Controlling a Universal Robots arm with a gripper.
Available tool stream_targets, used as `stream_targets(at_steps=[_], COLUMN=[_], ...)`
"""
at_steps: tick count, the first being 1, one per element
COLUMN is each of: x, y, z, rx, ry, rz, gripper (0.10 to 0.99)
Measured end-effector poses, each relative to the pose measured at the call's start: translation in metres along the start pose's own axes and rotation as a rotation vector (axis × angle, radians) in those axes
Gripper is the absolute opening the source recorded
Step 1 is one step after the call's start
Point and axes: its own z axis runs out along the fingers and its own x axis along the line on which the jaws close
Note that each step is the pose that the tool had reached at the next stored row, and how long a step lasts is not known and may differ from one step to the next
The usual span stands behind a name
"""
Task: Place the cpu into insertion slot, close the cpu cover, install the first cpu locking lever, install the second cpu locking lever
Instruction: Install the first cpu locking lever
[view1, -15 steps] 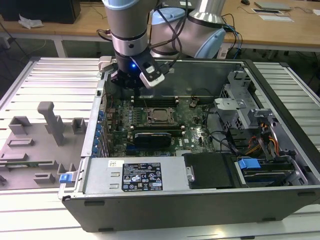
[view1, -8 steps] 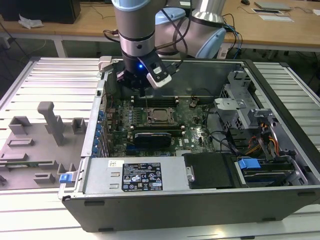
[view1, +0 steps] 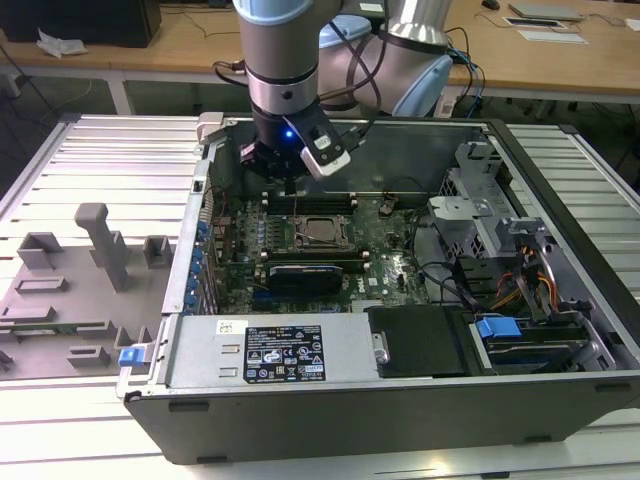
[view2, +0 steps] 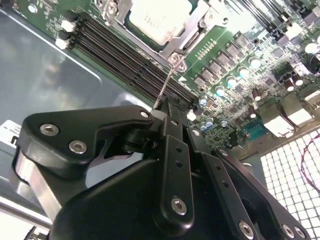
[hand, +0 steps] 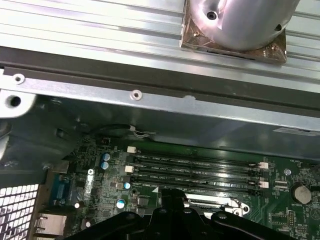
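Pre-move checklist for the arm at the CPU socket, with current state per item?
1. Chip seated under its cover: ok.
2. Cover lying flat around the chip: ok.
3. Lever latched down: not ok, it slants up from the cover's corner to the gripper.
4. Gripper shut at the lever's tip: ok. Actually pinching it: cannot tell.
5. Gripper clear of the memory slots: cannot tell, it hangs close over them.

memory slots (view2: 125, 55) near, case wall (hand: 200, 117) beside them
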Motion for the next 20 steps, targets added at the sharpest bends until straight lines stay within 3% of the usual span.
stream_targets(at_steps=[4, 10, 12, 13, 14, 17, 20], x=[-0.0120, -0.0368, -0.0389, -0.0389, -0.0390, -0.0389, -0.0385], y=[-0.0022, -0.0063, -0.0066, -0.0066, -0.0067, -0.0069, -0.0070], z=[0.0013, 0.0035, 0.0036, 0.0040, 0.0045, 0.0052, 0.0060], rx=[-0.001, -0.002, -0.002, 0.000, 0.004, 0.015, 0.019], ry=[0.0045, 0.0142, 0.0147, 0.0111, -0.0051, -0.0364, -0.0549], rz=[0.001, 0.004, 0.004, 0.003, -0.002, -0.010, -0.015], gripper=[0.106, 0.106, 0.106, 0.106, 0.106, 0.106, 0.106])
